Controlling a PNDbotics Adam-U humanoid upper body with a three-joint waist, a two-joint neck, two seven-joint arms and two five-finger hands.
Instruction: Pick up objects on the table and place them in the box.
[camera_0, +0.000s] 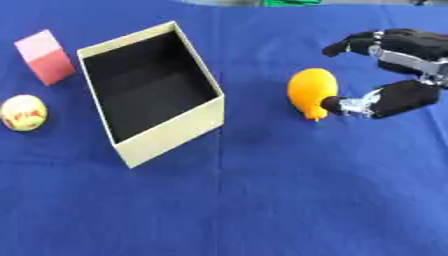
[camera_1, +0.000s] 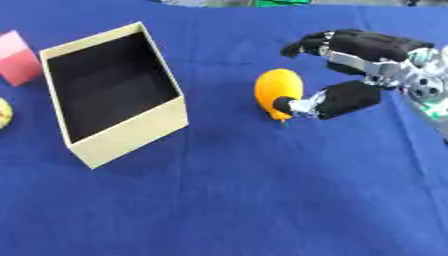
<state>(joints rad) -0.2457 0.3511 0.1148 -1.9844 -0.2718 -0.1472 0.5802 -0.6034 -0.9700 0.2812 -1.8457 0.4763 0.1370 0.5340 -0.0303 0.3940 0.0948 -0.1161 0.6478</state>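
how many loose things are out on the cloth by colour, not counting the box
orange: 1, the orange object at the right robot hand, thumb hovering above it
pink: 1, the pink block left of the box
yellow with red marks: 1, the ball
total: 3

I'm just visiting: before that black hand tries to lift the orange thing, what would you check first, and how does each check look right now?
1. Right hand beside the orange rounded object: not ok, thumb and fingers still too high above it.
2. Fingers closed round it: not ok, they are spread open.
3. Object resting on the blue cloth: ok.
4. Cream cardboard box open and empty: ok, dark inside shows nothing.
5. Path to the box free: ok, only bare cloth between.
6. Left hand out of the way: cannot tell, it does not show.
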